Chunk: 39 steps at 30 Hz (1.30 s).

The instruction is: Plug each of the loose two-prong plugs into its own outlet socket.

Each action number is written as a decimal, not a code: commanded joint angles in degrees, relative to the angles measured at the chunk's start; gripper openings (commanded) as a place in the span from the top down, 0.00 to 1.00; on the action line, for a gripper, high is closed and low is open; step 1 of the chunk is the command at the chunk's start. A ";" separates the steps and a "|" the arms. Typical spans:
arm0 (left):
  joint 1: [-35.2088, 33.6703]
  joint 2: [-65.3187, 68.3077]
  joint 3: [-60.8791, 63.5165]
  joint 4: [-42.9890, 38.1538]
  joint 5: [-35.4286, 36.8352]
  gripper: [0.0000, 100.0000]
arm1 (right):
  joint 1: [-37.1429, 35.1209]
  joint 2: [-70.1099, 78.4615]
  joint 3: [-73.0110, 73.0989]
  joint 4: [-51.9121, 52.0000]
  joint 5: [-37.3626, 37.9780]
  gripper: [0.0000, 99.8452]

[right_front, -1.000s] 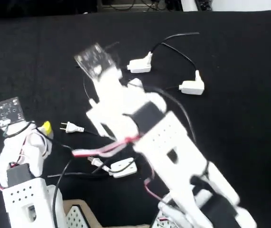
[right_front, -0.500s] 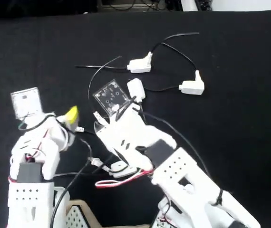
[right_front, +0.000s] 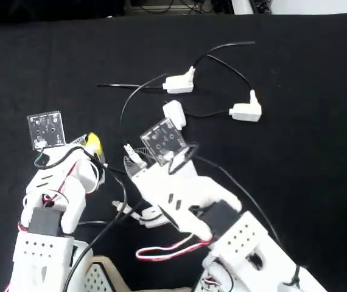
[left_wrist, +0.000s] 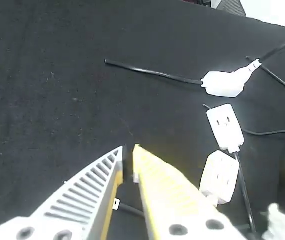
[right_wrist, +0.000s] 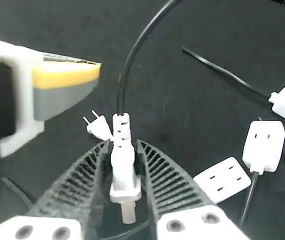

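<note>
Toward the front edge of the table (right_front: 319, 73), the right tool (right_wrist: 122, 146) clamps one white plug (right_wrist: 121, 172), the left tool (left_wrist: 128, 149) is pinched together, and two outlet sockets farther back are already filled.

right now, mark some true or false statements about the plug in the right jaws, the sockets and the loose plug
1. The right gripper grips a white plug on a black cord between its jaws. True.
2. The outlet socket nearest that gripper is black. False: it is white.
3. A loose two-prong plug lies on the table beside the right gripper. True.
4. The held plug is seated in a socket. False: it is held apart from the sockets.
</note>
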<state>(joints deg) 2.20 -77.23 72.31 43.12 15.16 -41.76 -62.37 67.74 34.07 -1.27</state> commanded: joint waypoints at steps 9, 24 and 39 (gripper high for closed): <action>1.27 -0.18 -0.66 -4.57 4.40 0.97 | 0.18 -2.15 1.98 -1.14 -0.53 0.99; 9.71 -4.13 7.34 -10.73 -5.80 0.97 | -4.31 -2.33 3.65 -0.79 -0.18 0.99; 10.24 -25.58 16.40 -7.21 9.23 0.97 | -4.75 -2.42 3.21 3.34 -0.09 0.99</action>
<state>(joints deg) 11.52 -102.11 91.82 33.98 23.69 -45.71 -63.87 71.78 36.35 -1.27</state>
